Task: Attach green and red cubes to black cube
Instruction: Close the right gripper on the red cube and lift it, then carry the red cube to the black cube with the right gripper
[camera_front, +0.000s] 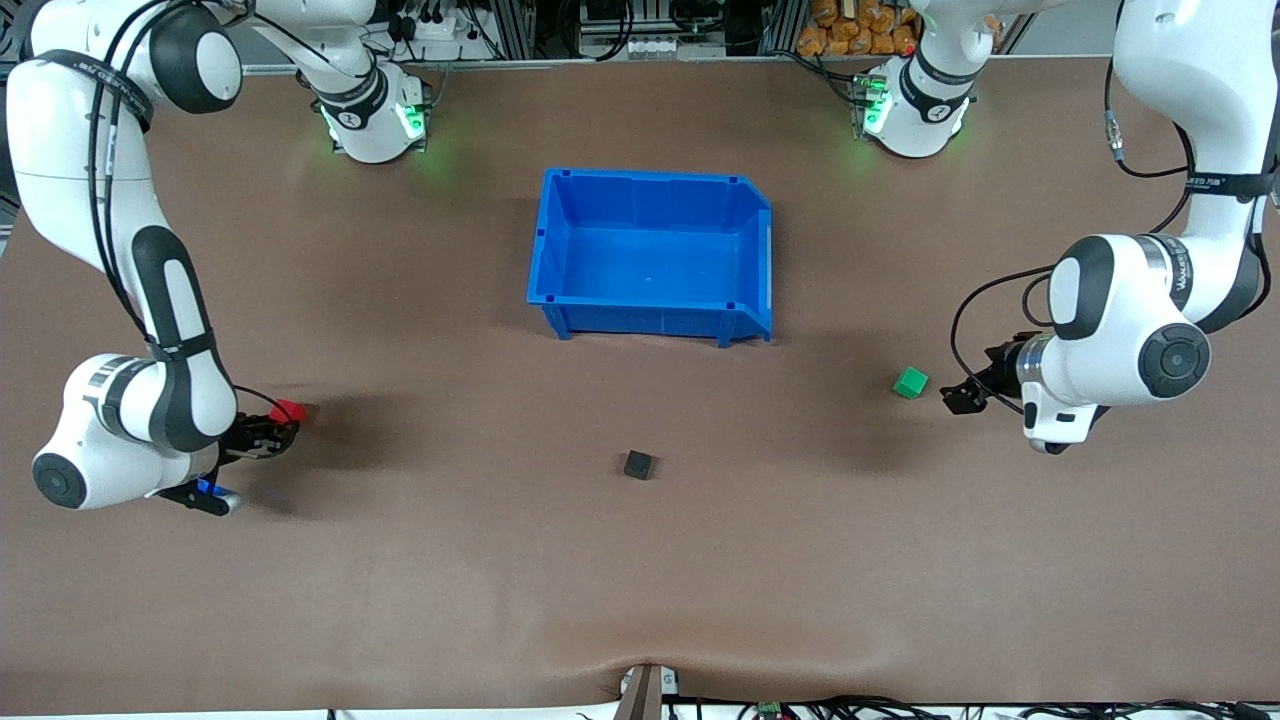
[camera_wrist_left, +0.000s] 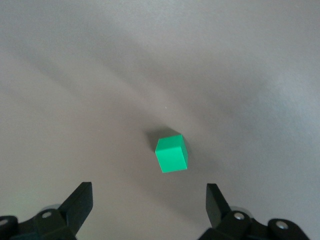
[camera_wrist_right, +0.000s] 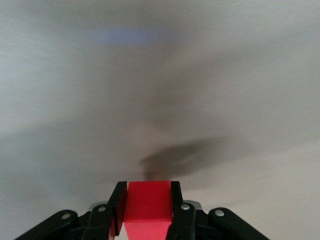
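Brown matte surface (camera_front: 480, 600), carrying three small cubes and one bin.

Item: blue bin (camera_front: 560, 255), open-topped plastic, standing midway between the two arm bases; its inside shows bare blue walls and floor.

Item: black cube (camera_front: 638, 464), resting on the surface nearer to the front camera than the blue bin, roughly midway between the two ends of the table, apart from both other cubes and both arms.

Item: green cube (camera_front: 910, 382), resting on the surface toward the left arm's end, farther from the front camera than the black cube. In the left wrist view the green cube (camera_wrist_left: 171, 153) sits clear of both black fingers, touching neither, with its shadow close beneath it.

Item: red cube (camera_front: 288, 410), toward the right arm's end of the table. In the right wrist view the red cube (camera_wrist_right: 147, 205) is pinched between two black fingers, one pad flat on each side face, with its shadow cast on the surface well apart from it.

Left end effector (camera_front: 962, 397): raised, just beside the green cube, on the side toward the left arm's end; in the left wrist view the left end effector (camera_wrist_left: 149, 200) has its fingers spread wide, gripping nothing.

Right end effector (camera_front: 280, 428): closed narrow on the red cube, seen in the right wrist view at (camera_wrist_right: 146, 202), over the surface at the right arm's end.
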